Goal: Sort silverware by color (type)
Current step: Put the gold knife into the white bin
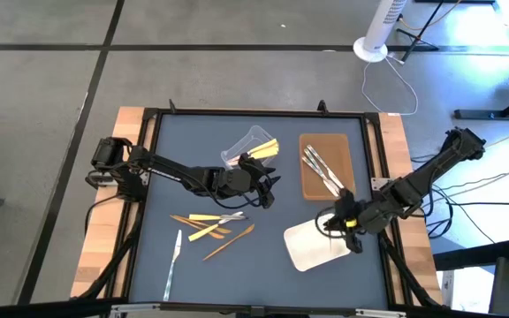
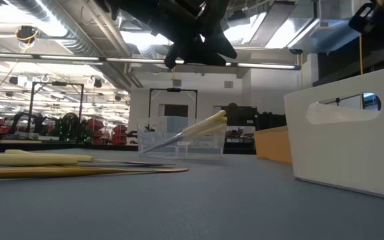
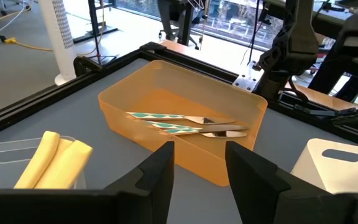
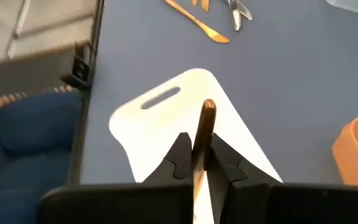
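Orange-brown utensil [image 4: 205, 127] clamped in right gripper [image 4: 197, 163] over white tray [image 4: 160, 121], left gripper [image 3: 197, 171] jaws apart

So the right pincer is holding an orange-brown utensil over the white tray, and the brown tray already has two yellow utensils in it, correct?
Not quite. The utensils in the brown tray are silver utensils, not yellow, as the left wrist view shows. The rest holds: the right pincer grips an orange-brown utensil over the white tray.
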{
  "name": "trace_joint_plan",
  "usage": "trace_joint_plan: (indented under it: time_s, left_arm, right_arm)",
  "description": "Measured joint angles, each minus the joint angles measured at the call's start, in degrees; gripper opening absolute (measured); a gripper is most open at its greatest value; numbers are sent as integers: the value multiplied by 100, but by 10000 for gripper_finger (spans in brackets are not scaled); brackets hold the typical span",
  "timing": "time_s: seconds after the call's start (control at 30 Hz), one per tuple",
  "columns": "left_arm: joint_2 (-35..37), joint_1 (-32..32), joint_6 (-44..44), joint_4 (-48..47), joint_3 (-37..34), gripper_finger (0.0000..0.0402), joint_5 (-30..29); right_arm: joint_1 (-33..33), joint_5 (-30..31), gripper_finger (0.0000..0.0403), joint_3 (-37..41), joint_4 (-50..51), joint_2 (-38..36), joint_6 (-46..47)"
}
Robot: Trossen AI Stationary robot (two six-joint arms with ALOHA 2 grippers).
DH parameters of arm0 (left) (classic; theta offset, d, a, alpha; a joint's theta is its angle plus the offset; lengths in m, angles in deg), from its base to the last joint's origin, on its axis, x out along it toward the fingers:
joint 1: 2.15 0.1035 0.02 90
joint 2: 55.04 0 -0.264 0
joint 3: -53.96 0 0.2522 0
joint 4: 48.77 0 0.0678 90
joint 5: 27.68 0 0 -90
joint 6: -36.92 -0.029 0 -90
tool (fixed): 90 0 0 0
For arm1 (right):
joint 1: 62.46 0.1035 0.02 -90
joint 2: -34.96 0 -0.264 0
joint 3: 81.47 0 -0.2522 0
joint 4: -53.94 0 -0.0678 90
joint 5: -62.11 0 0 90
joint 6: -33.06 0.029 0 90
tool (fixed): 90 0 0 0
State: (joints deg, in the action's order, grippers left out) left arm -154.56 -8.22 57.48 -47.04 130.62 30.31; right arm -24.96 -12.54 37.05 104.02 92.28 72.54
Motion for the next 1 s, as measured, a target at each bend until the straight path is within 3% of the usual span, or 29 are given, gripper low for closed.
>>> trace_joint_plan:
  time_s: [0.17, 0.4, 1.0]
  left_arm:
    - [0, 0, 0, 0, 0, 137, 0]
    - [2, 0, 0, 0, 0, 137, -2]
    - [2, -1, -2, -2, -6, 137, -7]
  right_arm:
    - [0, -127, 4, -1, 25, 287, -649]
    - [-2, -618, 6, -10, 25, 613, -693]
    - [-2, -510, 15, -4, 4, 1238, -1135]
